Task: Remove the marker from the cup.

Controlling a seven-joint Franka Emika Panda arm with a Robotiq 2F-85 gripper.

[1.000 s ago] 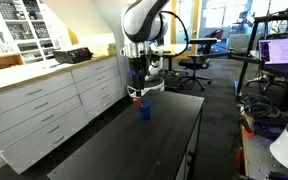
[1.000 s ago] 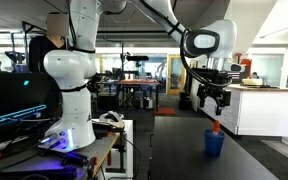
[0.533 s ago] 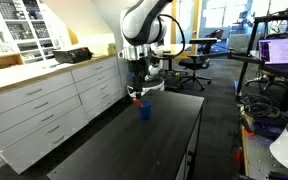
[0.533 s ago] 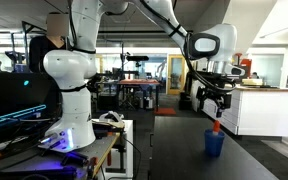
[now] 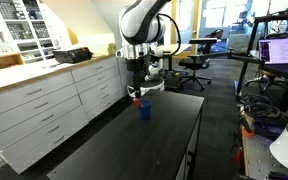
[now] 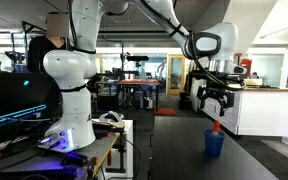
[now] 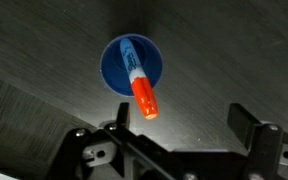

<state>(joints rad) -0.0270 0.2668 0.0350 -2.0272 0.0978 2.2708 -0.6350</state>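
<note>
Marker (image 7: 141, 85) leans inside the cup (image 7: 112, 68), its red end poking above the rim. Tool (image 7: 181, 125) hangs over the cup, spread wide and empty. Nothing done yet; gripping and lifting out remain.

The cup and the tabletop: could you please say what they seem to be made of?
The cup: probably smooth blue plastic, evenly coloured, softly glossy. The tabletop: dark, with fine streaks and dull glare, perhaps brushed metal or laminate; I cannot tell which.
</note>
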